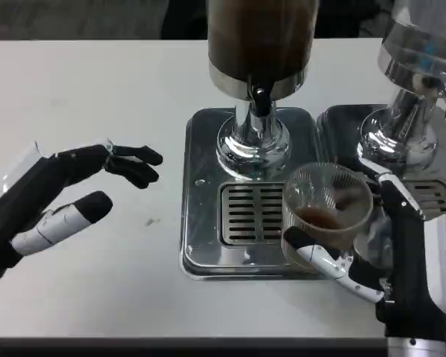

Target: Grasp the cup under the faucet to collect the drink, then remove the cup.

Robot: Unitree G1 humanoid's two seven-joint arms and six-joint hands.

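The right hand [386, 253] holds the clear plastic cup [328, 204] over the drip tray [201, 245], just right of and below the faucet [262, 100], its fingers wrapped around the wall. Thin, light and likely crushable, with a little brown drink inside, it wants a gentle mid-wall grip. The left hand [56, 201] hovers empty above the tabletop [97, 82], left of the tray, fingers loosely spread.

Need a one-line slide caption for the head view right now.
Right hand holds a clear cup with some brown drink over the drip tray, off the faucet; left hand open.

The cup [328, 204] sits in the right hand [390, 256] over the drip tray [201, 223], right of the faucet [262, 100].
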